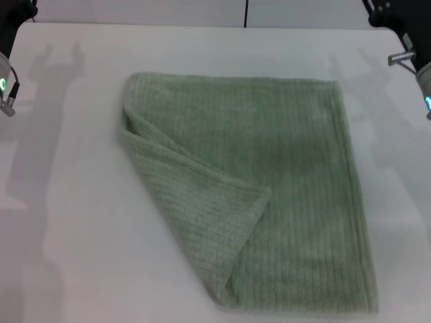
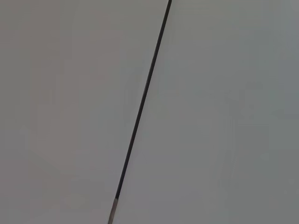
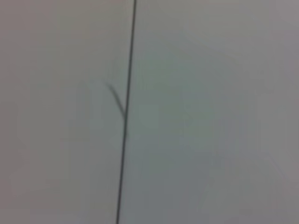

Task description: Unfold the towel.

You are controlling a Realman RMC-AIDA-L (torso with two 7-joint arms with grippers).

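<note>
The pale sage-green towel point(image 1: 269, 182) lies on the white table point(image 1: 67, 202) in the head view. Its near left corner is folded over diagonally onto the middle, making a triangular flap point(image 1: 195, 208). The rest lies flat, reaching to the near edge of the view. My left arm point(image 1: 7, 81) shows only at the far left edge and my right arm point(image 1: 414, 57) only at the far right edge, both well apart from the towel. Neither gripper's fingers show in any view. Both wrist views show only a pale surface with a thin dark line.
The table's far edge point(image 1: 202, 25) runs along the top of the head view, with a dark vertical seam point(image 1: 246, 12) behind it. Bare table lies left of the towel and along its far side.
</note>
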